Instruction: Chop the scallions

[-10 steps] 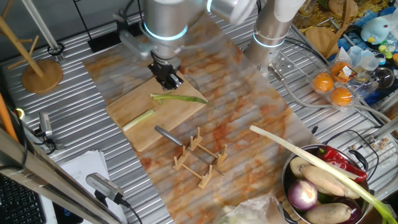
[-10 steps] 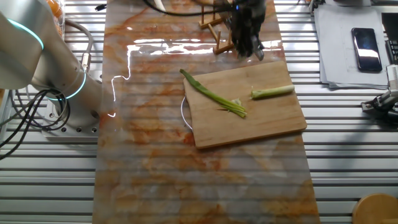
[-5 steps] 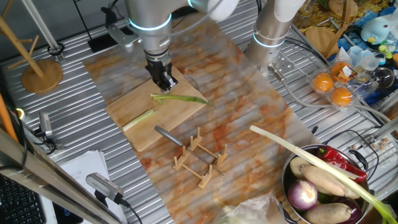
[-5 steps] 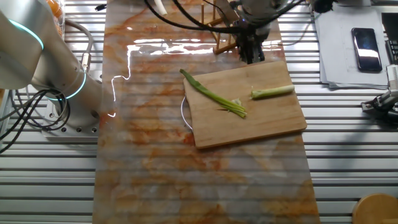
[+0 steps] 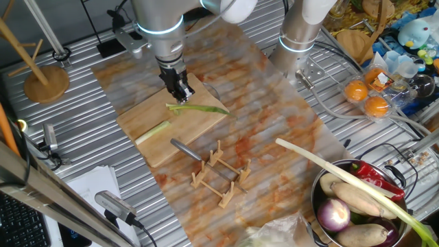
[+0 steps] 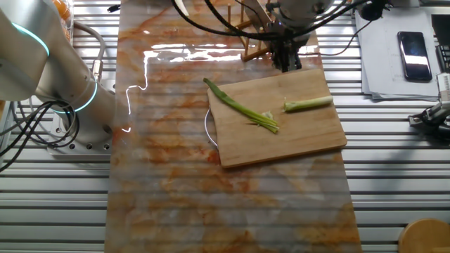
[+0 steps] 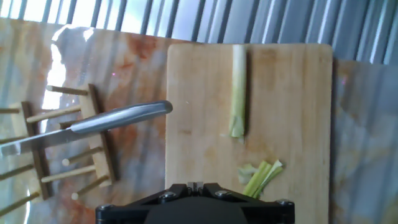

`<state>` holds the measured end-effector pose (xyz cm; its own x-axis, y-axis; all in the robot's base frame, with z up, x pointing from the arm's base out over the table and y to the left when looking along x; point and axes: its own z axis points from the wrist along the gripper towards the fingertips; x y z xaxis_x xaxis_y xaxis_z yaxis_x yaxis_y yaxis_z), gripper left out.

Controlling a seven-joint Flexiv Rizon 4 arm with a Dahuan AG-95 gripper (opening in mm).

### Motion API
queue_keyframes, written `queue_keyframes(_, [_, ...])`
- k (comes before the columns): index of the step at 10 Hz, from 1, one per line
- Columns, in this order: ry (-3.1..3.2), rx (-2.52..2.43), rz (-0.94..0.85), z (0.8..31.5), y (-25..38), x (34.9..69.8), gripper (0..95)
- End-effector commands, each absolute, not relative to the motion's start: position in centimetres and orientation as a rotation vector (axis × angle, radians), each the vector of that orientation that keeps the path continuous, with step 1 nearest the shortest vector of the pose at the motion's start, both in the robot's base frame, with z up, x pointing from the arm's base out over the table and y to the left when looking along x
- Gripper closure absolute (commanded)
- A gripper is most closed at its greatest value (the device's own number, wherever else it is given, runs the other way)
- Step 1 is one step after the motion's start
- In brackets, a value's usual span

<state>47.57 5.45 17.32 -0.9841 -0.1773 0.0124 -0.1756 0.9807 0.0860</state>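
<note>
Ribbed metal tabletop carried an orange-marbled mat (image 6: pixel 176 197), and on it a wooden board (image 6: pixel 295 133). The scallions lay on the board as two pieces: a pale root piece (image 6: pixel 307 104) near one end, and a green leaf piece (image 6: pixel 242 108) running diagonally, its tip past the board edge onto the mat. A small gap separated the cut ends, with frayed shreds at the leaf piece's cut end.

The gripper (image 5: pixel 180 92) hung above the board's far edge, near the leaf piece but clear of it. The fingers were together, and nothing was visibly held.

A knife (image 5: pixel 185 148) rested with its handle just over the board's edge and its blade across a slatted wooden rack (image 5: pixel 219 175) beside the board. A bowl (image 5: pixel 322 180) of vegetables with a long leek (image 5: pixel 343 182) stood well apart.

Judged risks from this state:
- The gripper appeared to hold no blade. A descent onto the scallions would likely crush or push them rather than cut.
- The knife lay propped and tilted on the rack. An off-centre grasp of the handle could let it swing or drag the rack.
- The leaf piece overhung the board; a cut at that point would likely land on the mat.
- Both pieces lay loose and would probably roll under a blade.
</note>
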Motion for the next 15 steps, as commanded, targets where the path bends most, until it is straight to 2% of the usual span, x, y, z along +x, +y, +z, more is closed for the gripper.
queue_keyframes(1, [-3.141,0.036,-0.080,16.7,1.8,48.4,95.0])
queue_keyframes(3, [-3.111,0.127,-0.045,16.8,-0.3,48.7,95.0])
queue_keyframes(9, [-2.988,0.246,0.021,18.4,-1.2,47.7,95.0])
queue_keyframes(15, [-2.979,0.286,0.008,16.1,-7.8,48.5,95.0])
